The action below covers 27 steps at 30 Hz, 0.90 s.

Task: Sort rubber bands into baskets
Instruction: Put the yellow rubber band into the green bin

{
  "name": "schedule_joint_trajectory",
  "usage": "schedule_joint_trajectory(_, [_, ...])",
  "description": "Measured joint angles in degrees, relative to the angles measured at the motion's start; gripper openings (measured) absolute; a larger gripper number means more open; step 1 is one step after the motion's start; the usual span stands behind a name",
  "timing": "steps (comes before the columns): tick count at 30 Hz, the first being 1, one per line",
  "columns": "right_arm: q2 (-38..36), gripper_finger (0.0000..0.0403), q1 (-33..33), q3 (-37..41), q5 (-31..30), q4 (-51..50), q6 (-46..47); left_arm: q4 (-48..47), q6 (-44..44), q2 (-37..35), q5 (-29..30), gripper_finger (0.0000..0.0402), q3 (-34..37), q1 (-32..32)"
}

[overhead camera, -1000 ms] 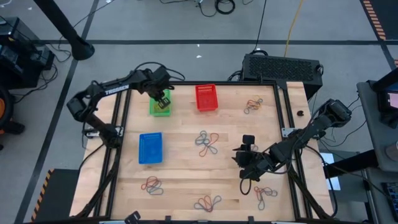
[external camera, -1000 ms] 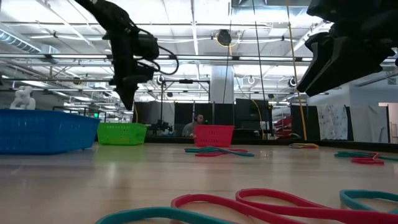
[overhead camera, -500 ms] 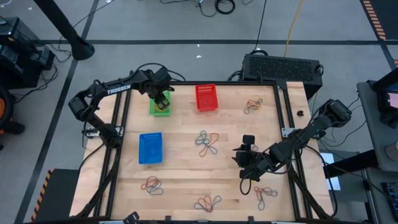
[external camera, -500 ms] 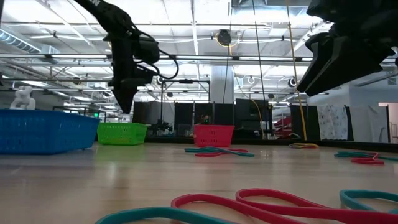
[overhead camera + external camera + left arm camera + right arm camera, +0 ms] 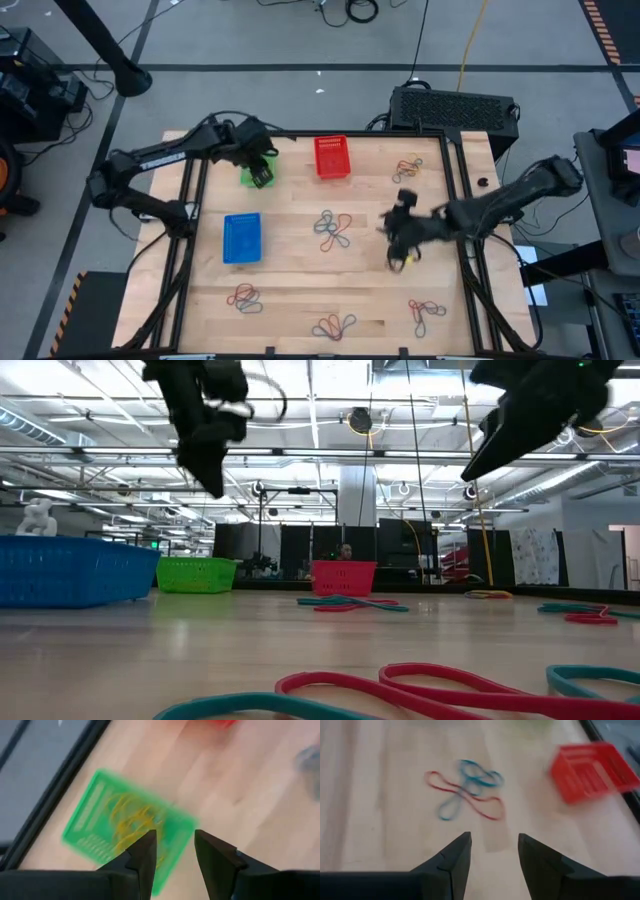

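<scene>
Bands (image 5: 465,790) ahead of the open, empty right end effector (image 5: 492,851) we judge light, floppy; pinch one strand.

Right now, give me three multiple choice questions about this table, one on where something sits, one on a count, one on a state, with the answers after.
1. Where is the left gripper?
A. over the green plastic mesh basket
B. over the blue plastic mesh basket
C. off the wooden table

2. How many mesh baskets stand on the table?
A. two
B. three
C. four

3. How do the right gripper's fingers stand?
A. shut on a band
B. apart, holding nothing
C. shut, empty

Answers: 1 A, the high view shows it above the green basket. 2 B, green, blue and the red plastic mesh basket. 3 B, the right wrist view shows bare wood between the fingers.
</scene>
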<state>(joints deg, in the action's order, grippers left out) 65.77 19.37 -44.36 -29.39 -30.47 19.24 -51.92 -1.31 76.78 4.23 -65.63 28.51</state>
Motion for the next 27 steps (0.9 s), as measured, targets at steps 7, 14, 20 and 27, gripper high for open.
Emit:
schedule_joint_trajectory(7, [-5.6,0.0155,-22.7,0.0,7.4,-9.0,-0.5,26.1,-2.9,-6.3,-2.0,0.0141,11.9,-16.3])
schedule_joint_trajectory(14, [2.0,0.0155,-46.4,0.0,11.5,-8.0,4.3,64.6,-4.4,-4.8,-2.3,0.0141,26.7,-30.4])
schedule_joint_trajectory(20, [12.1,0.0155,-58.3,0.0,11.8,-4.2,2.7,78.4,-2.2,-2.0,-2.1,0.0141,30.5,-36.3])
schedule_joint_trajectory(27, [20.9,0.0155,-61.7,0.0,12.0,-2.6,2.7,78.6,0.4,-1.9,-1.9,0.0141,30.5,-37.2])
